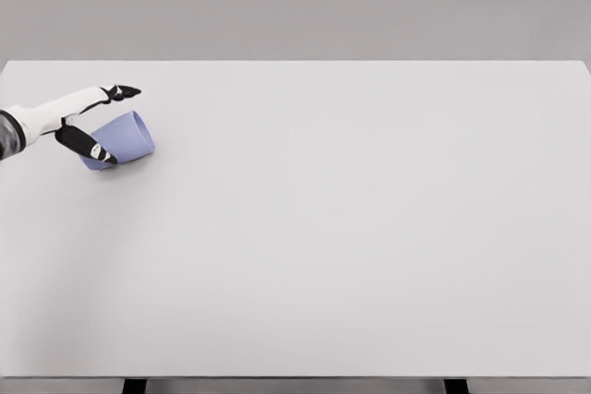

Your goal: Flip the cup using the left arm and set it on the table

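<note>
A pale blue cup point(129, 136) lies tilted on its side near the left edge of the white table point(351, 228), its wider end towards the right. My left hand point(124, 125) reaches in from the left edge and brackets the cup. The straight fingers point(122, 92) extend above the cup with a small gap to it. The thumb point(92, 149) crosses in front of the cup's lower left end. The hand is open, not closed around the cup. My right arm does not appear in the view.
The table's far edge point(295, 62) runs behind the cup, against a plain grey wall. Its front edge point(295, 376) lies at the bottom of the picture.
</note>
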`<state>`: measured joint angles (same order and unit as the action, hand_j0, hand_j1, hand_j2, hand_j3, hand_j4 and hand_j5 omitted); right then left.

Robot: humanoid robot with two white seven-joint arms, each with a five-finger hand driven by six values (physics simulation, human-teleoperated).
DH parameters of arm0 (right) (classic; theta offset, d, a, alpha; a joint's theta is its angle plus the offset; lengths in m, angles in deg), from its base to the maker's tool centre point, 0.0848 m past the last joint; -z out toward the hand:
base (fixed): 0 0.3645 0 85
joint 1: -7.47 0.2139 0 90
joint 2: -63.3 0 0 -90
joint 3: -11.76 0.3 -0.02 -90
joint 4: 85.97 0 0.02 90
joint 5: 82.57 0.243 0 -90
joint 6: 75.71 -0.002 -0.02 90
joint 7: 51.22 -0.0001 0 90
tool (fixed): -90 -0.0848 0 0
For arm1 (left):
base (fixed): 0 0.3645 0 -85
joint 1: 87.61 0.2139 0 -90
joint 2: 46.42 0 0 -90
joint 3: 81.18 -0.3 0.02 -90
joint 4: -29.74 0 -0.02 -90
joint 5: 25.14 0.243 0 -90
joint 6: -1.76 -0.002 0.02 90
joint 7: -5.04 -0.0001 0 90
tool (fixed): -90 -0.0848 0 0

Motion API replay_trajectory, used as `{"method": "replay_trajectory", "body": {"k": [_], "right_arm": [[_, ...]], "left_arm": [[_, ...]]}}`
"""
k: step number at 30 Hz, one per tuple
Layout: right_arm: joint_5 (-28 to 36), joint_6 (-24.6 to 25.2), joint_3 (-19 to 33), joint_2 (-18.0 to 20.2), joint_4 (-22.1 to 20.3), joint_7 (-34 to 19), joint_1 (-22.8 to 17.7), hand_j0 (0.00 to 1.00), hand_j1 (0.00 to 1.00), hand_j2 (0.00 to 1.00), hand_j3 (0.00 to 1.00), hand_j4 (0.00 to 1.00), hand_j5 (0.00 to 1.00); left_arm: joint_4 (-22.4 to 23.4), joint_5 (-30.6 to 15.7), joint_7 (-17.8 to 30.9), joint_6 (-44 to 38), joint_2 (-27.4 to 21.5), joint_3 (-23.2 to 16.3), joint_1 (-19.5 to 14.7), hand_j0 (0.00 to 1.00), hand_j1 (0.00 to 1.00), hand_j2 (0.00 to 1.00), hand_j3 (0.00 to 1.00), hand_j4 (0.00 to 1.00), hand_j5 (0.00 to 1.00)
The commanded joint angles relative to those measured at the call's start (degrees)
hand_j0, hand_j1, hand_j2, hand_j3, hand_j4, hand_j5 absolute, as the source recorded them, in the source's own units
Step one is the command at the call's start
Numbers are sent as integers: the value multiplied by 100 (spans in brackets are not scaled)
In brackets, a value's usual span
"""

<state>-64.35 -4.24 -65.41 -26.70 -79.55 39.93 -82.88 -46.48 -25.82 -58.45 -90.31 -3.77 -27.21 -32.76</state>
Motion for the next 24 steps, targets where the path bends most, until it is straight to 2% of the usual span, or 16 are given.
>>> {"method": "replay_trajectory", "body": {"k": [1,24], "right_arm": [[6,-1,0,0,-1,-1,0,100,100,100,100,100,100],[-2,-1,0,0,-1,-1,0,100,100,100,100,100,100]], "left_arm": [[55,51,-5,4,33,-27,0,100,100,100,100,100,100],[169,51,-49,39,235,-133,-9,100,100,100,100,100,100]]}}
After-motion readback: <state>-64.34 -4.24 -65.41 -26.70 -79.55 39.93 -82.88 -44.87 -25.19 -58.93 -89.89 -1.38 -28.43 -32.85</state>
